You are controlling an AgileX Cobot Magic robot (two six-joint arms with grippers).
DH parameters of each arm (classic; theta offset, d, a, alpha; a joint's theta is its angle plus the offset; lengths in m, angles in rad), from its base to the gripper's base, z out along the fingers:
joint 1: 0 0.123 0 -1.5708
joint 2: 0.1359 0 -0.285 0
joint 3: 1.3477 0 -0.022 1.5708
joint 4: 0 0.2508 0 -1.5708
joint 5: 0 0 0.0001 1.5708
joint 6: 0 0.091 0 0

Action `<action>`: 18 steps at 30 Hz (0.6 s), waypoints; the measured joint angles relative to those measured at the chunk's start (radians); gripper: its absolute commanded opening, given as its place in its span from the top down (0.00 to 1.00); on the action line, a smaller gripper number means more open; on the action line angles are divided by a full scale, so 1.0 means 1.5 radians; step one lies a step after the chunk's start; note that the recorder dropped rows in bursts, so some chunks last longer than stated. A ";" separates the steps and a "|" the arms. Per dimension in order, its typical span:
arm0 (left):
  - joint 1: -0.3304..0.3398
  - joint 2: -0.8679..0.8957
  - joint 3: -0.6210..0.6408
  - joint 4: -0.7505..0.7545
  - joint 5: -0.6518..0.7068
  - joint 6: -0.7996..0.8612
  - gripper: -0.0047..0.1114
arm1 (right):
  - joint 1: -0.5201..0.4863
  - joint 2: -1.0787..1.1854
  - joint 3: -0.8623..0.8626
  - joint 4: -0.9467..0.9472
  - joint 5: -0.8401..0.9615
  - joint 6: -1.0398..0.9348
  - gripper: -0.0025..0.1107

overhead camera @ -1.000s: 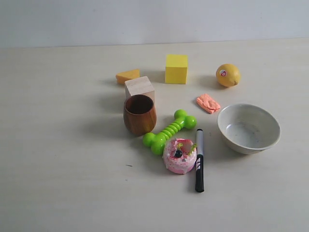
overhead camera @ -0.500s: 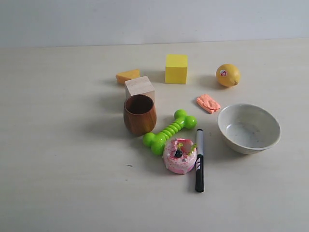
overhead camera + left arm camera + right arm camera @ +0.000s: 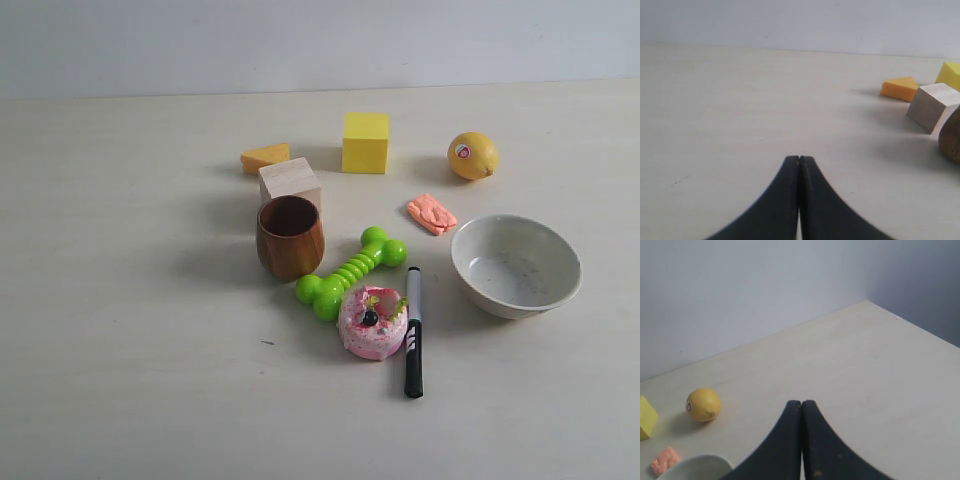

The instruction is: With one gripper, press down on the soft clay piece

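The soft clay piece (image 3: 431, 213) is a small flat salmon-pink lump with ridged dents, lying on the table between the lemon (image 3: 472, 155) and the bowl (image 3: 515, 266). It also shows in the right wrist view as a pink lump (image 3: 665, 460) beside the bowl's rim (image 3: 695, 465). Neither arm appears in the exterior view. My left gripper (image 3: 799, 159) is shut with nothing in it, over bare table. My right gripper (image 3: 801, 403) is shut and empty too, well away from the clay.
A yellow cube (image 3: 365, 142), an orange wedge (image 3: 264, 157), a wooden block (image 3: 289, 183) and a brown wooden cup (image 3: 290, 236) stand left of the clay. A green bone toy (image 3: 351, 271), a pink frosted donut (image 3: 372, 322) and a black marker (image 3: 413, 330) lie in front.
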 measured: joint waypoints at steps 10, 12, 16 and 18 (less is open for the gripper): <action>0.000 0.000 0.000 0.000 0.000 0.000 0.96 | 0.000 -0.160 0.081 0.044 0.028 -0.031 0.98; 0.000 0.000 0.000 0.000 0.000 0.000 0.96 | 0.000 -0.174 0.082 0.046 0.044 -0.043 0.98; 0.000 0.000 0.000 0.000 0.000 0.000 0.96 | 0.000 -0.185 0.082 0.048 0.056 -0.052 0.98; 0.000 0.000 0.000 0.000 0.000 0.000 0.96 | 0.000 -0.186 0.082 0.048 0.061 -0.055 0.98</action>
